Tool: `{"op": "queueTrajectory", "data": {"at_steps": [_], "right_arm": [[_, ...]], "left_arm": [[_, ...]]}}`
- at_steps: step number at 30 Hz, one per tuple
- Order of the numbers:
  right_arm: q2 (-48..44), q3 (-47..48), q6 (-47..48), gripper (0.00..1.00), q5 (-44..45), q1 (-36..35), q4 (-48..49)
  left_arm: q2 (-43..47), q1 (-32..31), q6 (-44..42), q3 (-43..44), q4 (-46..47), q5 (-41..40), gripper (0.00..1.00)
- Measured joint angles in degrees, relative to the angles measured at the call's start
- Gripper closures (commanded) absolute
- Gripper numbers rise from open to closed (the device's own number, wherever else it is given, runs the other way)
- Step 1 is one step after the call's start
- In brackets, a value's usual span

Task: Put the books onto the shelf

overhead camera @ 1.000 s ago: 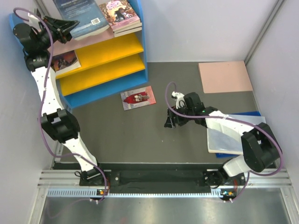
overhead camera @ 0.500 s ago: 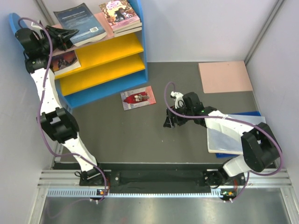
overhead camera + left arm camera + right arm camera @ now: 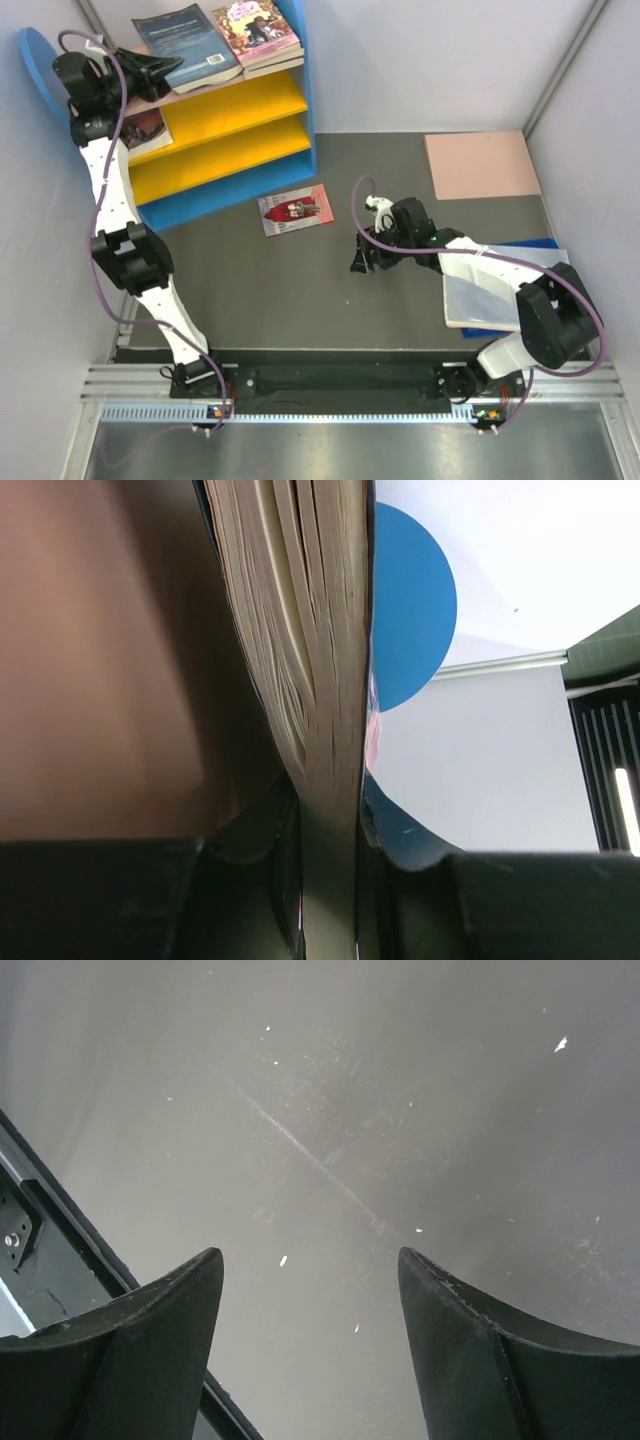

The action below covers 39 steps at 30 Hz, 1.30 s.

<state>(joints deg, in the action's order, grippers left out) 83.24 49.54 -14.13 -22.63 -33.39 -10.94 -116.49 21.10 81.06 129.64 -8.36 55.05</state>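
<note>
Dark table, flat and bare across mid-frame. Upper left: shelf, open fronts facing lower right. On its top, navy book lying flat, with pink-purple book beside it on the right. Pinched at lower left edge by left gripper, with page edge clamped between jaws in wrist view. Probably only release and pull-back left here. Below shelf foot: red book flat on table, long axis roughly left-right, slightly tilted. Near right gripper, to book's right, spread wide, nothing held. Clearly the nearer arm. Open table to the book's right and below for a low approach.
</note>
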Motion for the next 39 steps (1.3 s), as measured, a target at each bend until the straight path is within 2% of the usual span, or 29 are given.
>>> {"op": "queueTrajectory", "data": {"at_steps": [5,11,12,15,19,26,31,39], "right_arm": [[-0.5,-0.44,0.0,0.3,0.37,0.0,0.15],[-1.05,-1.55,0.0,0.3,0.5,0.0,0.11],[-1.05,-1.6,0.0,0.3,0.52,0.0,0.07],[-1.07,-1.66,-0.02,0.29,0.57,-0.04,0.15],[-1.07,-1.77,-0.04,0.3,0.55,-0.22,0.24],[-1.11,-2.08,-0.48,0.3,0.52,-0.22,0.33],[-1.14,-2.32,-0.61,0.29,0.5,-0.22,0.68],[-1.36,-2.78,-0.63,0.29,0.52,-0.22,0.7]], "left_arm": [[-0.81,-1.97,0.02,0.68,1.33,-0.7,0.78],[-1.14,-1.92,-0.13,0.79,2.47,-0.94,0.6],[-1.16,-1.95,0.11,0.87,3.06,-1.03,0.03],[-1.07,-2.03,2.84,2.27,8.76,-1.18,0.01],[0.94,-2.75,1.92,2.91,12.74,-0.28,0.01],[-0.22,-2.99,0.85,1.46,12.13,-0.74,0.01],[1.33,-3.23,-6.51,1.51,6.38,-4.0,0.01],[6.97,-3.78,-26.27,1.6,-10.95,-15.8,0.01]]}}
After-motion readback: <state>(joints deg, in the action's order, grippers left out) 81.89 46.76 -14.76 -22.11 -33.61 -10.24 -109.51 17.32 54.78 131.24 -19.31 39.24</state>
